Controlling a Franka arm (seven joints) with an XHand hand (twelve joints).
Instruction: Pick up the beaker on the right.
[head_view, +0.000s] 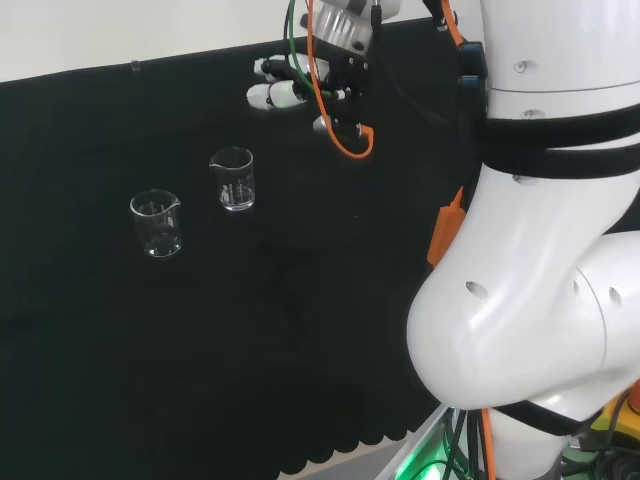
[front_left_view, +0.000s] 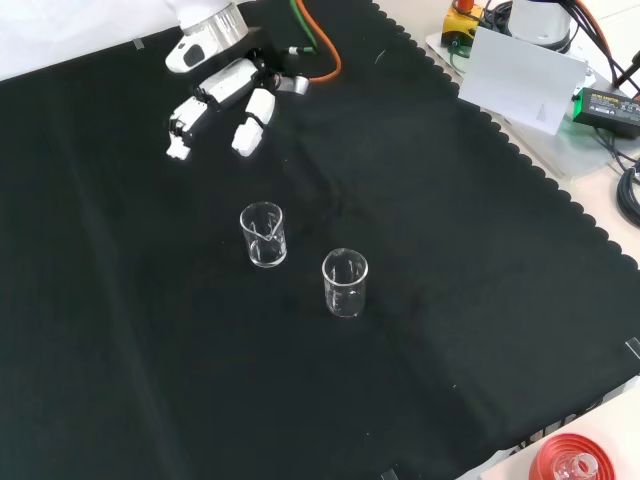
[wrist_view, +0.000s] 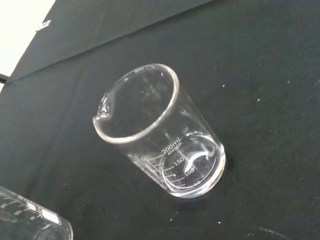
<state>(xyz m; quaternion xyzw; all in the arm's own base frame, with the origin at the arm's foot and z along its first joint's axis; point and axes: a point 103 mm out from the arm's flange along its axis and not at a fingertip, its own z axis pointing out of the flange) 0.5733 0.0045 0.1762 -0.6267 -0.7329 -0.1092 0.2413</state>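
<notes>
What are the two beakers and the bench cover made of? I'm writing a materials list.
The two clear beakers look like glass, possibly plastic: see-through, glossy walls with bright rim highlights and white printed scale marks. The black bench cloth looks like matte fabric, with faint creases and a scalloped edge.

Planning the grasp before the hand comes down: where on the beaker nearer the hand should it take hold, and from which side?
Probably round the straight glass wall of the nearer beaker, below the rim. It stands upright and looks empty. The hand, fingers relaxed, hangs above the cloth beyond it in the front view, so coming in from that far side seems best: the other beaker stands apart on the opposite side.
</notes>
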